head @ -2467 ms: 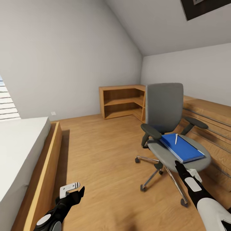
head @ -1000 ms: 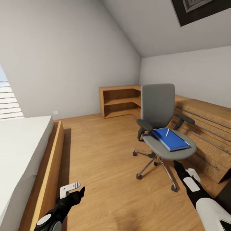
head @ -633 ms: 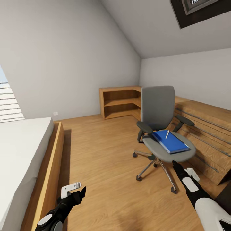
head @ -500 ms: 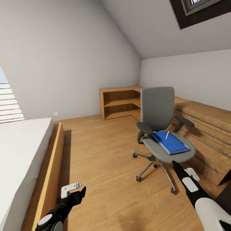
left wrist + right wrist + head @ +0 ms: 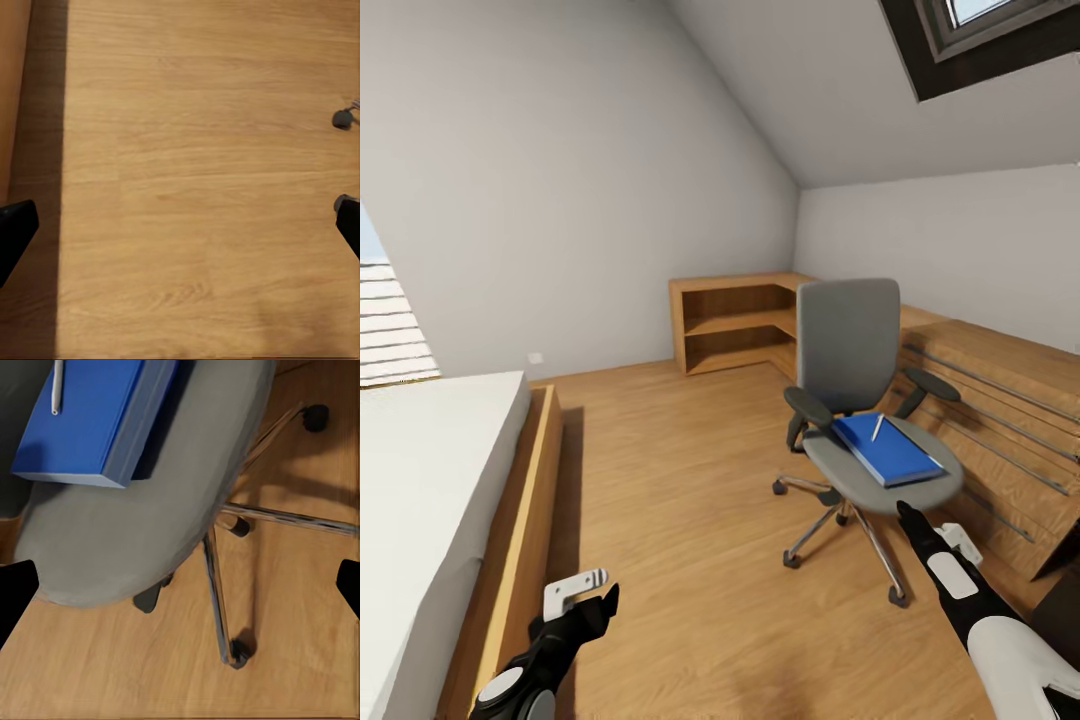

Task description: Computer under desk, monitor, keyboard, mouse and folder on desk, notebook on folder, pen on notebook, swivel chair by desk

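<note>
The folder (image 5: 887, 449) lies on the swivel chair (image 5: 860, 420) seat, at twelve o'clock from the right gripper (image 5: 932, 532), its long axis running eleven-to-five. Both grippers' fingers are spread and empty; the left gripper (image 5: 582, 596) hangs well apart, so the right arm is nearer.

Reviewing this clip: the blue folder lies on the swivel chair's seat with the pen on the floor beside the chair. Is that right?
Not quite. The pen is not on the floor; it lies on top of the folder, which does rest on the swivel chair seat. The head view shows it, and the right wrist view confirms it.
</note>
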Robot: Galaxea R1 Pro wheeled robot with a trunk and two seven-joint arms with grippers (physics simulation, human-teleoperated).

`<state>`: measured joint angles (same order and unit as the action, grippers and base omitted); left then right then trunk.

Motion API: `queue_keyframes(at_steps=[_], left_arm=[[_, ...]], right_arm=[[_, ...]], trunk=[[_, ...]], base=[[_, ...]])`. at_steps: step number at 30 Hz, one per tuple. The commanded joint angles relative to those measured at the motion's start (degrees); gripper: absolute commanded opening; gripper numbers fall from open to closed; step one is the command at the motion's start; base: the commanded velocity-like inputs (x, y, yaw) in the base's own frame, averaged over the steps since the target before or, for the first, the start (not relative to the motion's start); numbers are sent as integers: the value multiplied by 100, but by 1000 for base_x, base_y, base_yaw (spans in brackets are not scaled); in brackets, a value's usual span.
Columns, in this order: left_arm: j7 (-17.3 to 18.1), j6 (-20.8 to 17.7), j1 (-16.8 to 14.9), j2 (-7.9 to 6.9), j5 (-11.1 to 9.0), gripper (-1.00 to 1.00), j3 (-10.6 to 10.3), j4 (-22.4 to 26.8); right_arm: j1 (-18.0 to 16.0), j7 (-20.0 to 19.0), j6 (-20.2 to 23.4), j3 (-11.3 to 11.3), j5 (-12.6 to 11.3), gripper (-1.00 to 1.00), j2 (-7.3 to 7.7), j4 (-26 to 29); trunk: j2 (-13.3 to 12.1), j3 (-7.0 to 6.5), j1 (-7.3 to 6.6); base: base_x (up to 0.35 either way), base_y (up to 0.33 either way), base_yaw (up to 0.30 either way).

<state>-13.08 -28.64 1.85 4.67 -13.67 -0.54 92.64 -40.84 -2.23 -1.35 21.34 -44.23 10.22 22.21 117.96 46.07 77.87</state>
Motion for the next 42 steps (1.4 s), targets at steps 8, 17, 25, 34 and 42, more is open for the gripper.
queue_keyframes(at_steps=[8,17,25,34,42], left_arm=[[-115,-19,0,-1,-64,100,-1,9],[-127,-19,0,-1,-65,100,6,9],[-131,-18,0,-1,-65,100,2,9],[-127,-26,0,-1,-65,100,-3,2],[-125,-29,0,-9,-65,100,0,0]], right_arm=[[-3,-21,-15,-45,-60,100,4,-3],[-3,-22,-20,-64,-58,100,1,-5],[-3,-12,-307,-175,223,100,-89,-7],[-3,9,-1340,-210,845,100,-322,-298],[-3,12,-2376,-217,1412,100,-566,-1079]], trunk=[[-320,-140,-179],[-681,-302,-377],[-1002,-445,-552],[-1363,-607,-750],[-1684,-751,-926]], base=[[-290,0,0],[-151,0,0],[-18,0,0],[-2,0,0],[0,0,0]])
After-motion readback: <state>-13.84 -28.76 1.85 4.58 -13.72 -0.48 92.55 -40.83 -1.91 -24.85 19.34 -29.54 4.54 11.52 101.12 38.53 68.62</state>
